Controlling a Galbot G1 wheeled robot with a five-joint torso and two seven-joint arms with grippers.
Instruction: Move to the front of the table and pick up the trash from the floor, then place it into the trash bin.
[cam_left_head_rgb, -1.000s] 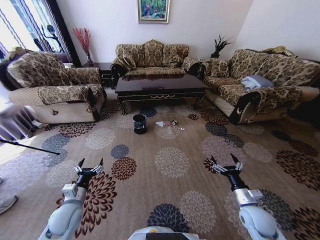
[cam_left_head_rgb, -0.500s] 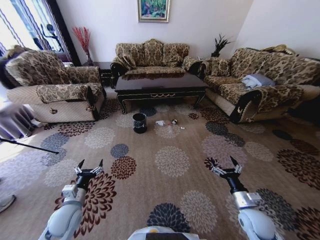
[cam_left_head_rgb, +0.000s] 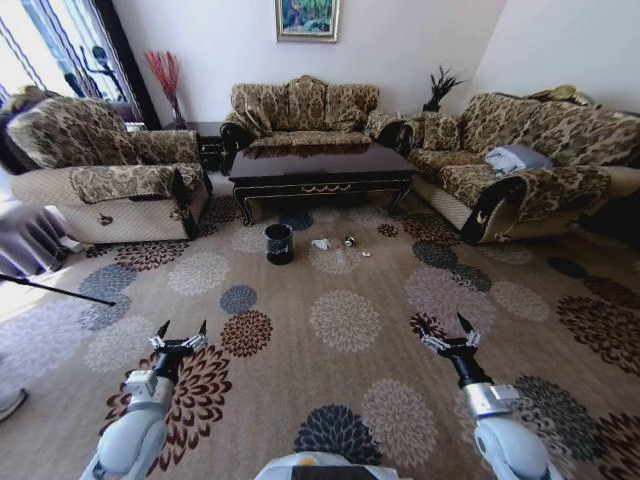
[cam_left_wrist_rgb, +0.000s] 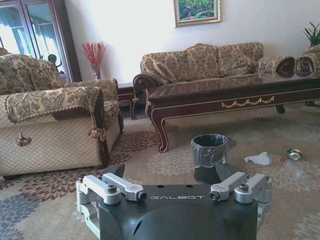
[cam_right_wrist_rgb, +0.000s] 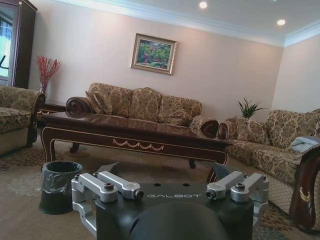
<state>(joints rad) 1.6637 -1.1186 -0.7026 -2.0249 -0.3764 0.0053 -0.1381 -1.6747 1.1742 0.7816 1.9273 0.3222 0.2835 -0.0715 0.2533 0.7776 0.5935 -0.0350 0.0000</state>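
I am holding my left pincer (cam_left_head_rgb: 180, 331) and right pincer (cam_left_head_rgb: 447, 331) low and forward, both with fingers spread and empty, since nothing is within reach yet. The trash (cam_left_head_rgb: 321, 244), a crumpled white piece with small bits beside it, is lying on the carpet well ahead of both pincers, between them in bearing. The trash bin (cam_left_head_rgb: 279, 244) is standing just beside it, toward my left pincer's side. The table (cam_left_head_rgb: 320, 167) is sitting just beyond both.
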